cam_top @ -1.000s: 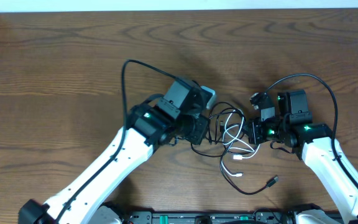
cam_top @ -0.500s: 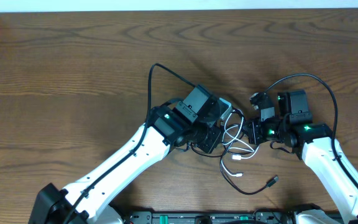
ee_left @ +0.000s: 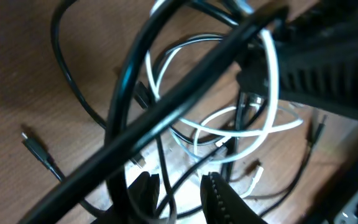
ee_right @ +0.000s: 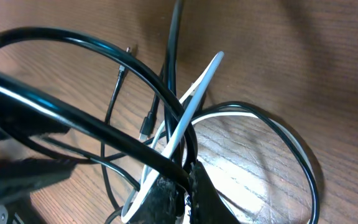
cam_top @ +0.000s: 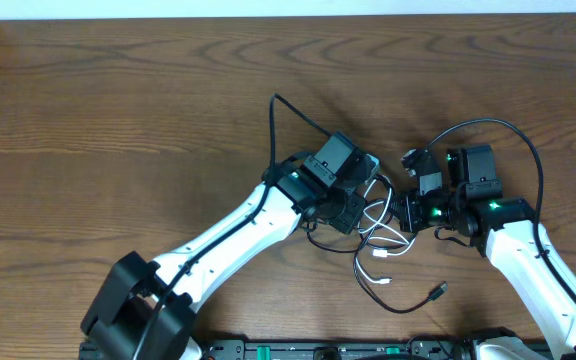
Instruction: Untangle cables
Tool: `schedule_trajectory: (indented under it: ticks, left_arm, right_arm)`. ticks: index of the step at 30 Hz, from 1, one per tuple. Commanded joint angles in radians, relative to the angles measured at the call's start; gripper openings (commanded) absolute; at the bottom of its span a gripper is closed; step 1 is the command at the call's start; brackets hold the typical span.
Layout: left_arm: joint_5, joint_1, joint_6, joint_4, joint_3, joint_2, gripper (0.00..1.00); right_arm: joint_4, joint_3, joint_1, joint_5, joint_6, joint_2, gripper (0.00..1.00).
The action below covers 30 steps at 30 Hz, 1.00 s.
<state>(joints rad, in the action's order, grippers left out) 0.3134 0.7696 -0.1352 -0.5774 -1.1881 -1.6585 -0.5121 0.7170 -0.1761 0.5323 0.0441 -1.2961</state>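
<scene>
Separating step: the right gripper (ee_right: 181,182) is clenched on the cables (cam_top: 375,222), which lie looped on the bench (cam_top: 118,120) between both arms. The left gripper (ee_left: 179,188) hangs parted over them (nothing pinched, apparently). Next it must close on one cord and draw it clear.

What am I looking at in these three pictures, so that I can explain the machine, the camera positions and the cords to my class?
This is a robot at a wooden table. It has a white left arm and a white right arm, each ending in a two-finger gripper. The wide picture looks straight down from above. The two close-ups come from cameras on the wrists, so each shows its own fingers at the bottom edge. Between the arms lies a tangle of thin cables, several black and one white, with small plugs. The right gripper is pinched shut on cables in the tangle. The left gripper has its fingers apart, with strands running between them, and does not seem to grip anything.
</scene>
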Motion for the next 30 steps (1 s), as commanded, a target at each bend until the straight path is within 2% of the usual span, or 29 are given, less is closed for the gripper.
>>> schedule_trajectory:
  ticks: [1,2,5,11,16,19,22,30]
  left_arm:
    - [-0.056,0.002,-0.001,0.010,-0.009,-0.018,0.19]
    - [-0.062,0.002,-0.001,0.011,-0.009,-0.016,0.08]
    - [-0.031,0.002,-0.001,-0.005,-0.026,0.005,0.07]
    - [0.166,-0.018,0.000,-0.067,-0.072,0.142,0.07]
    - [0.289,-0.099,0.042,-0.127,-0.072,0.312,0.07]
    - [0.257,-0.176,0.069,-0.137,-0.072,0.397,0.08]
    - [0.158,-0.243,0.072,-0.132,-0.072,0.439,0.08]
    - [-0.089,-0.386,0.043,-0.098,-0.072,0.439,0.08]
  right_arm:
    - [-0.002,-0.001,-0.002,0.027,-0.011,0.000,0.01]
    - [-0.003,-0.001,-0.002,0.025,-0.011,0.000,0.01]
    - [-0.008,-0.001,-0.002,-0.020,0.014,0.000,0.01]
    - [-0.072,-0.001,0.002,-0.323,0.185,0.000,0.01]
    - [-0.087,-0.001,0.007,-0.347,0.188,0.000,0.01]
    - [-0.085,-0.001,0.007,-0.346,0.188,0.000,0.01]
    - [-0.086,-0.001,0.007,-0.346,0.188,0.000,0.01]
    - [-0.092,-0.001,0.007,-0.347,0.188,0.000,0.01]
